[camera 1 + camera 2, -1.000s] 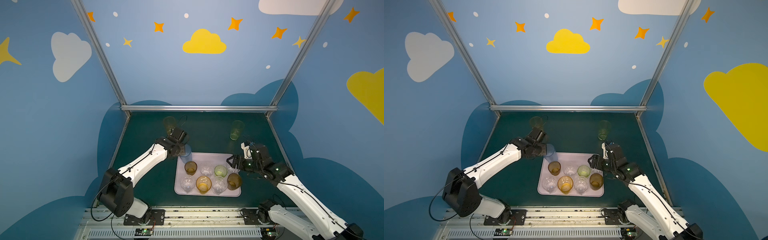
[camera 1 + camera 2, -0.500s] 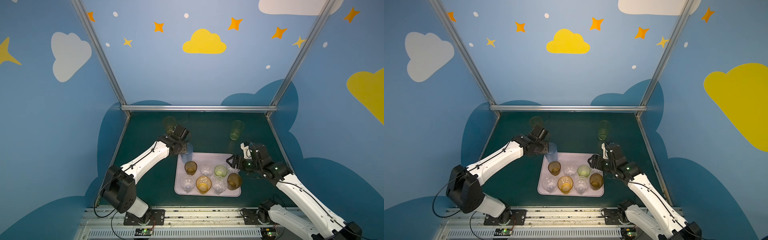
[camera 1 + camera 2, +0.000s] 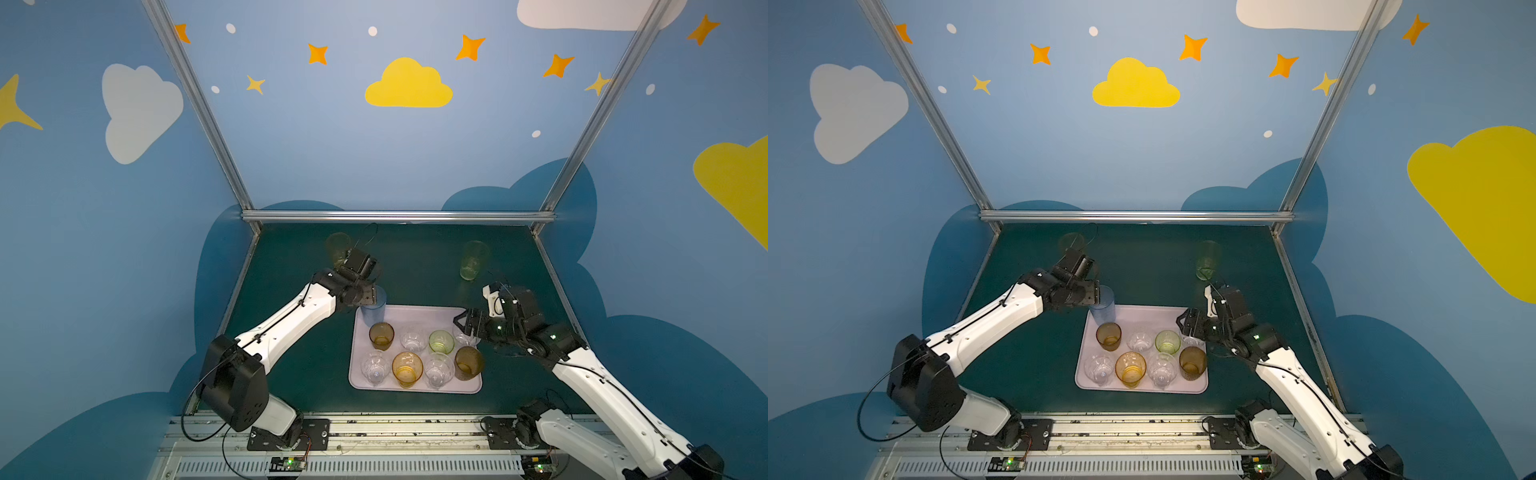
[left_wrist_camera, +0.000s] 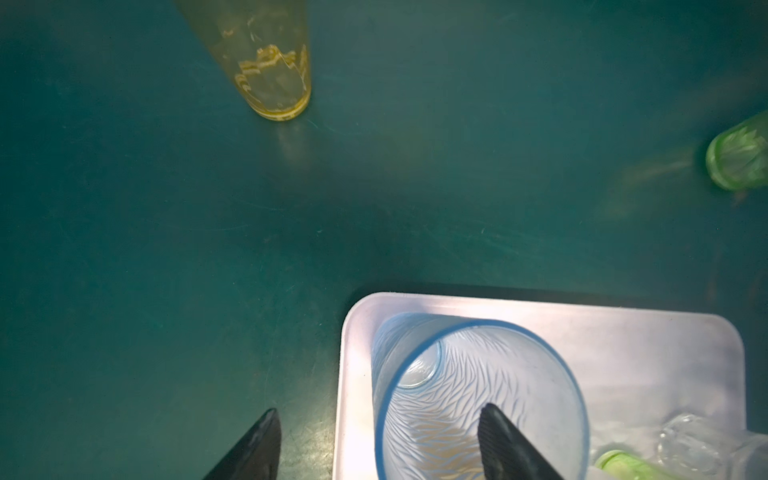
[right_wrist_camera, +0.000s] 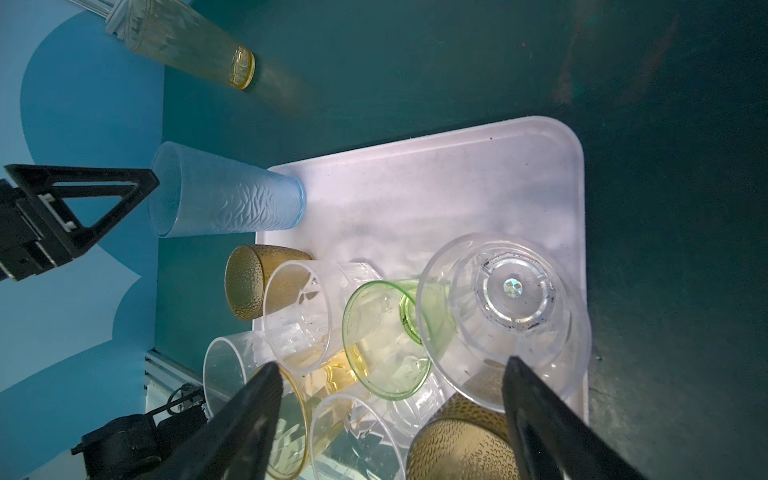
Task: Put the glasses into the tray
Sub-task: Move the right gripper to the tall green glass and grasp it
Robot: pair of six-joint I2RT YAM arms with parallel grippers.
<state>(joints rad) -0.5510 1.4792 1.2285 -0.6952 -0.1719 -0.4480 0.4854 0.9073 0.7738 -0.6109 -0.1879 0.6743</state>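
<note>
L gripper (image 4: 380, 409) jaws now apart, blue glass (image 4: 478, 374) rim between, standing in tray (image 4: 665, 332) corner; R gripper (image 5: 390, 363) apart too.

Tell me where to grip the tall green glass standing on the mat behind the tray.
Take the tall green glass by its rim, coming down from above with one finger inside. It stands upright with its mouth up, tapers toward its base, and nothing stands close beside it. The right gripper, open, is nearest.
</note>
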